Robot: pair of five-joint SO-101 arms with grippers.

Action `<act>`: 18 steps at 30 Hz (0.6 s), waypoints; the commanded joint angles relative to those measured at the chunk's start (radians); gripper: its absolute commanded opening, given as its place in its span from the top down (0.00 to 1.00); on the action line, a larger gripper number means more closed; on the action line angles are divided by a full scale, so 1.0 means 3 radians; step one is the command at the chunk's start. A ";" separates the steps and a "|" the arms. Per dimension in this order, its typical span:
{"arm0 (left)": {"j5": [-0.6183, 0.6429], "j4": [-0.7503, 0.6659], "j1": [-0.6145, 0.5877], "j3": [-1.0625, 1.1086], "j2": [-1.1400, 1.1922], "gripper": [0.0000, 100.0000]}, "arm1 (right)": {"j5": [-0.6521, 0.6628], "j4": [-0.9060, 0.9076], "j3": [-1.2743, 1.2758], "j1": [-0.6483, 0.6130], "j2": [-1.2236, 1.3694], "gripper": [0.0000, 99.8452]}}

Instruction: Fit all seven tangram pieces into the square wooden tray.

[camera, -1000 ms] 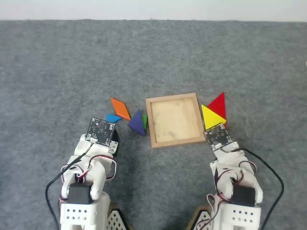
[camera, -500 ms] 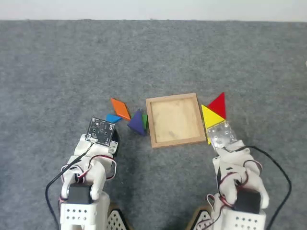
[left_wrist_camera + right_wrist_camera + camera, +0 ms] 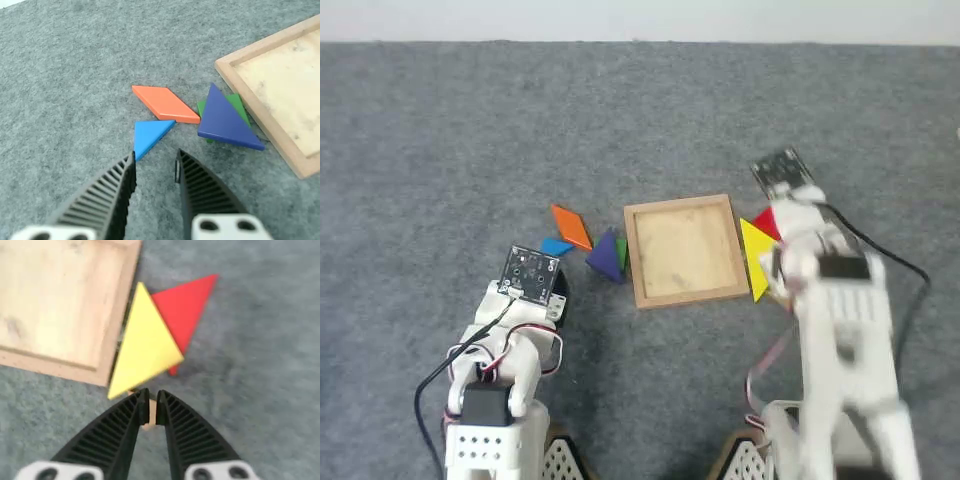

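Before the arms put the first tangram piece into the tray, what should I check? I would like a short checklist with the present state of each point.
1. Wooden tray empty: ok.
2. Left gripper open, near the blue triangle: ok.
3. Green piece free to grasp: not ok, the purple triangle lies on it.
4. Right gripper open for the yellow triangle: not ok, it is shut.
5. All seven pieces in sight: cannot tell, six show clearly.
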 commanded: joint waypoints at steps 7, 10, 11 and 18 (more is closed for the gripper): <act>-0.0041 0.0015 -0.0005 -0.0038 -0.0015 0.87 | -0.0465 -0.0110 -0.1488 -0.0171 0.2330 0.89; -0.0041 0.0015 -0.0005 -0.0038 -0.0015 0.87 | -0.0460 -0.0110 -0.1611 -0.0171 0.2519 0.79; -0.0041 0.0015 -0.0005 -0.0038 -0.0015 0.87 | -0.0455 -0.0110 -0.1642 -0.0171 0.2580 0.75; -0.0041 0.0015 -0.0005 -0.0038 -0.0015 0.87 | -0.0450 -0.0095 -0.1703 -0.0161 0.2759 0.70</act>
